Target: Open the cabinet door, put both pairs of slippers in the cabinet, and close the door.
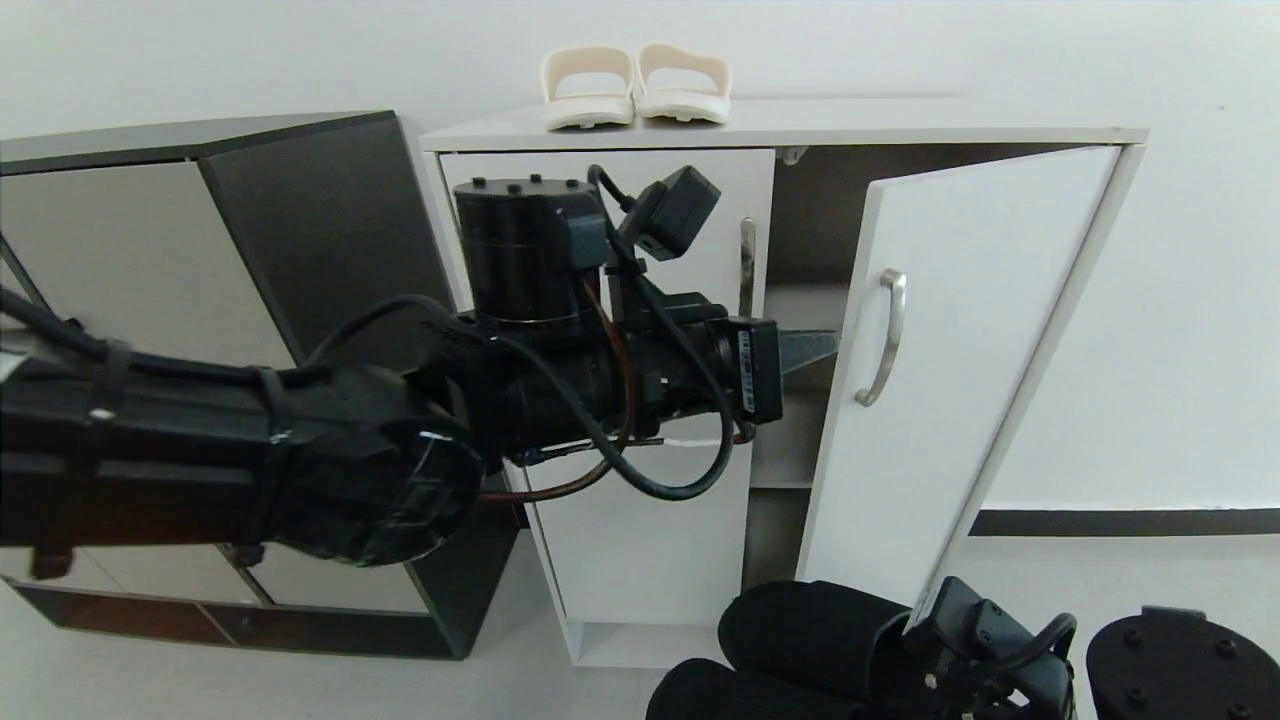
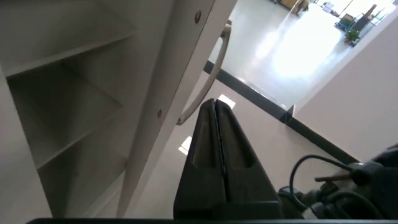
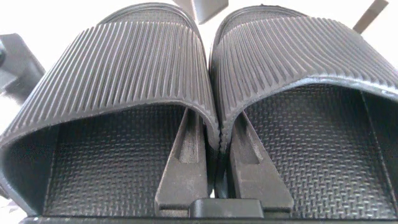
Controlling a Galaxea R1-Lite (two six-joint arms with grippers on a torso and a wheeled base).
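My right gripper has one finger inside each of the black slippers and pinches their inner walls together, so the pair hangs as one piece. In the head view the pair sits at the bottom centre of the frame, below the open door. My left gripper has its fingers pressed together on nothing. It is moving mid-frame, right at the gap between the door's edge and the cabinet opening. The white slippers lie on the cabinet top, upper centre.

As I read it, the step in hand is opening the door wider with the left gripper. I'd take the left arm out of the opening after that. Then I'd raise the pair, keep it level, and slide it onto a shelf without brushing the door, which could swing.
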